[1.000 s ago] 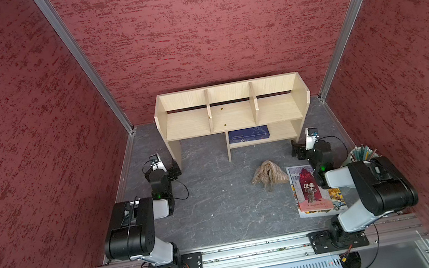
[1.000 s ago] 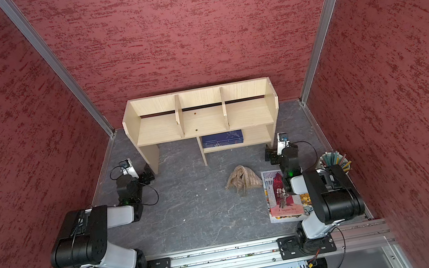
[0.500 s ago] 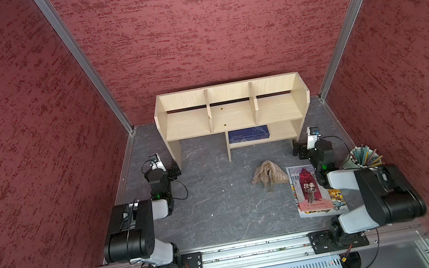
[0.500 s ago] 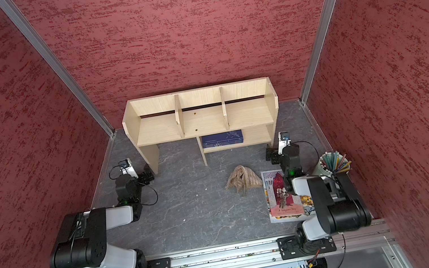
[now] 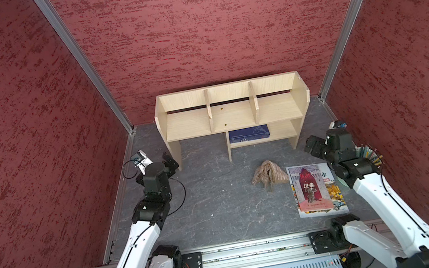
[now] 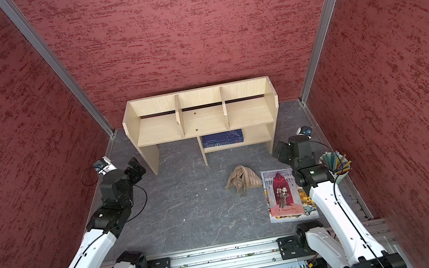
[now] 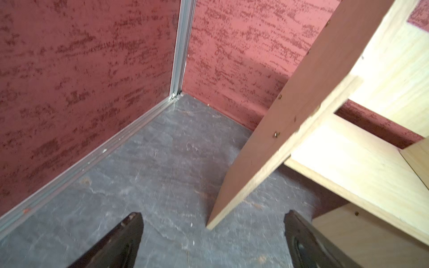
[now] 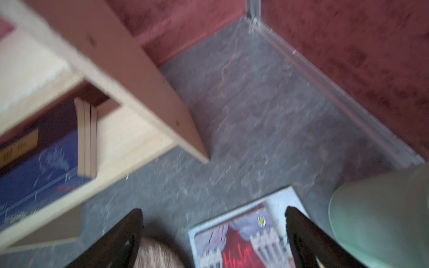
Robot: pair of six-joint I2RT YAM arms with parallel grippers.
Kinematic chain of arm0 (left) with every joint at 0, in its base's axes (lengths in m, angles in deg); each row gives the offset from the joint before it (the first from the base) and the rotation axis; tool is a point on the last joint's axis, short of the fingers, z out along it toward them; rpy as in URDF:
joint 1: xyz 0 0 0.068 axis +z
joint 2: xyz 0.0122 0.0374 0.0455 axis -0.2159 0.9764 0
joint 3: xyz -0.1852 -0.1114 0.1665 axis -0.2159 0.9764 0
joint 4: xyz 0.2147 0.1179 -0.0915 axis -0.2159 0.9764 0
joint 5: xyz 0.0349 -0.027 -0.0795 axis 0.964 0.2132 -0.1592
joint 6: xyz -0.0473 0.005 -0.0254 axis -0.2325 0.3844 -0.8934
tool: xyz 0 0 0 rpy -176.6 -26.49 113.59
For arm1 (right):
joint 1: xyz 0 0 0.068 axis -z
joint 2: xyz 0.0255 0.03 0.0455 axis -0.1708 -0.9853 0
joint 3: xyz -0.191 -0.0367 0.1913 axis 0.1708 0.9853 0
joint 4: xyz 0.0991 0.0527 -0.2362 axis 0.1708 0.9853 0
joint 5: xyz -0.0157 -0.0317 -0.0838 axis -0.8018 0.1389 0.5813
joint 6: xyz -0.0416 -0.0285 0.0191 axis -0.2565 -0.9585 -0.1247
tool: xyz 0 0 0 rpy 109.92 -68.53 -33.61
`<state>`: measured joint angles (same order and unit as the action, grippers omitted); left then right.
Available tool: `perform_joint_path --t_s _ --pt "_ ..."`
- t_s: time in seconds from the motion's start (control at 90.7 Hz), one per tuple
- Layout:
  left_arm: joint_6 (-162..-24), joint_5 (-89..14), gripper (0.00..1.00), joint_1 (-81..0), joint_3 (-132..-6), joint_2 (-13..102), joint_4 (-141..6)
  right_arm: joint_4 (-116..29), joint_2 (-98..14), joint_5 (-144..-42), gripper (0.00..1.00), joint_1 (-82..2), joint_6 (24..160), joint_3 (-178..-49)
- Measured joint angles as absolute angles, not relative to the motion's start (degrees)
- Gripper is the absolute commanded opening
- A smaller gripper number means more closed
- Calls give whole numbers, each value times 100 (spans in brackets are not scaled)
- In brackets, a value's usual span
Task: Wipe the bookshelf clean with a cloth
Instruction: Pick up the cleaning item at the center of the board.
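Note:
The light-wood bookshelf (image 5: 232, 113) (image 6: 202, 120) stands against the back wall, its three top bays bare. The crumpled tan striped cloth (image 5: 268, 174) (image 6: 243, 181) lies on the grey floor in front of it, touched by nothing. My left gripper (image 5: 169, 163) (image 6: 136, 169) hovers open by the shelf's left side panel (image 7: 290, 120), its jaws (image 7: 213, 213) wide and empty. My right gripper (image 5: 312, 147) (image 6: 280, 151) hangs open near the shelf's right leg (image 8: 130, 69). Its jaws (image 8: 213, 209) stand wide above the floor, with the cloth's edge (image 8: 157, 255) and the picture book below.
A red-covered picture book (image 5: 314, 188) (image 8: 243, 241) lies flat right of the cloth. A pale green cup of pens (image 6: 336, 165) (image 8: 383, 208) stands beside the right arm. A dark blue book (image 5: 249, 134) (image 8: 39, 167) rests on the lower shelf. Red walls enclose three sides.
Both arms have unfolded, their elbows rising toward the camera, while the grippers stay near the bookshelf's front corners. The cloth and book have not moved.

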<state>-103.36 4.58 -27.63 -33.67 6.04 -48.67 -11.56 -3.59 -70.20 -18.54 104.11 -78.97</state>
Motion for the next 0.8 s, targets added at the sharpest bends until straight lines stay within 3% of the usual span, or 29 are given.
perform_joint_path --t_s 0.264,0.584,0.749,0.804 --pt "-10387 315 91 -3567 -4276 584 -3702 -868 -1213 -6985 96 -4457 11549 -7900" --pt "-9882 -292 92 -3589 -5153 765 -3663 -1928 -2923 -7025 86 -5111 12096 -7946" --pt "-9832 -592 93 -3530 -5151 899 -3563 -2232 -3495 -7016 45 -5148 12135 -8024" --pt "-9836 -672 94 -3440 -5164 967 -3488 -2293 -3622 -6990 21 -5152 12111 -8022"
